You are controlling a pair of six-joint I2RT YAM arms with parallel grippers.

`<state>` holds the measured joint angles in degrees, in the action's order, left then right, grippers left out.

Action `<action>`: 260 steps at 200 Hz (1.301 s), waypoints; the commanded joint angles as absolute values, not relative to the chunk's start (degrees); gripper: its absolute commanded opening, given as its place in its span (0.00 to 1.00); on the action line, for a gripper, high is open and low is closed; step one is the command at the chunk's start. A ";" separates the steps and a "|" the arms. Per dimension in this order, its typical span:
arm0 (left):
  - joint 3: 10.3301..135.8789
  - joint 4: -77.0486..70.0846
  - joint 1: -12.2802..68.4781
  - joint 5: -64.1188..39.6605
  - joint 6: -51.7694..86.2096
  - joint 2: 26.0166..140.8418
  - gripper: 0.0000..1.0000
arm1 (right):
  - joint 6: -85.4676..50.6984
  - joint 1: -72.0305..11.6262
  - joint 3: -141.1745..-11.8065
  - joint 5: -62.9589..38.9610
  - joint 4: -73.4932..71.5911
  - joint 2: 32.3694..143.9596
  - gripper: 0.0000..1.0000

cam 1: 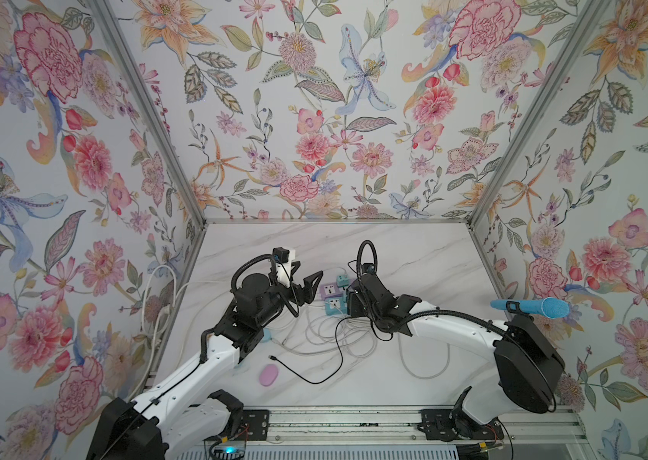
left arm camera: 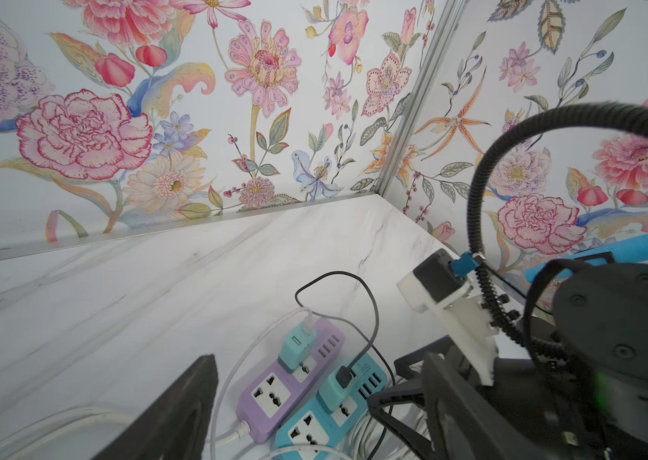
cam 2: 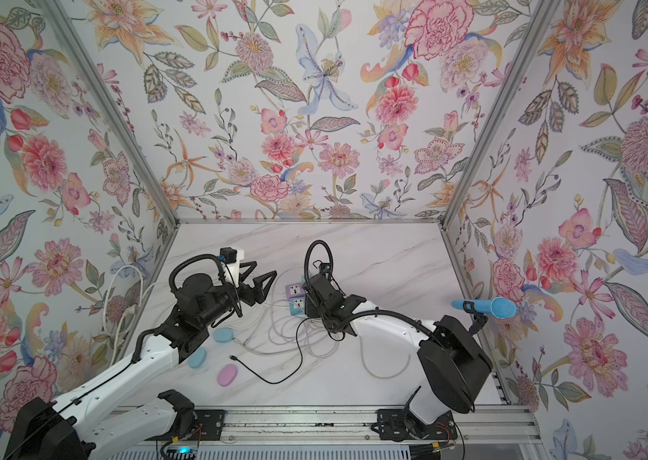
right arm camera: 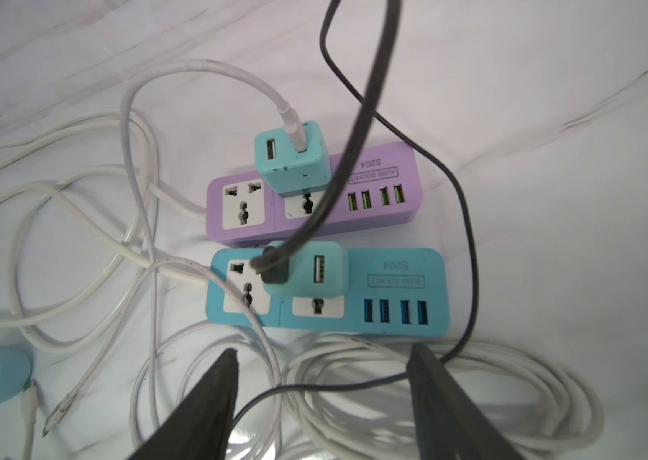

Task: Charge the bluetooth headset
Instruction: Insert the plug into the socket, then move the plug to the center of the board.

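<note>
Black cable (right arm camera: 366,115) sits in the teal adapter (right arm camera: 314,275) on the blue power strip (right arm camera: 394,278) (that end looks done). Its free plug lies unconnected by the pink headset case (cam 1: 270,374), well robot-side of the strip. Right hand (right arm camera: 322,398) over the strip and left hand (cam 1: 311,287) beside it are both open and empty.

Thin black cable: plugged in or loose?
Plugged in at one end: the thin black cable's plug sits in the teal adapter on the blue power strip. Its other end lies loose on the marble table.
</note>
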<state>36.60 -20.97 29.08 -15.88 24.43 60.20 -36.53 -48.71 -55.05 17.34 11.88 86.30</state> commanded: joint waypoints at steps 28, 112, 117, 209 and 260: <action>39.52 -22.22 27.60 -18.68 22.53 61.65 0.83 | -38.26 -41.67 -46.09 17.31 28.18 69.87 0.69; 44.91 -21.70 27.39 -22.88 22.22 66.81 0.83 | -37.96 -17.41 -34.85 9.76 31.62 64.72 0.80; 45.07 -21.82 27.42 -23.19 22.43 67.11 0.83 | -37.23 -16.82 -34.69 9.46 30.73 65.15 0.81; 46.12 -21.54 27.42 -25.49 23.28 68.73 0.81 | -29.58 -6.33 -31.11 0.03 17.13 71.91 0.85; 46.32 -21.70 27.42 -25.57 23.15 69.43 0.80 | -29.07 -8.56 -32.33 -3.30 12.02 77.36 0.81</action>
<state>44.29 -21.04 28.01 -24.18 22.98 68.77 -29.71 -6.76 -31.59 0.62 15.05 73.78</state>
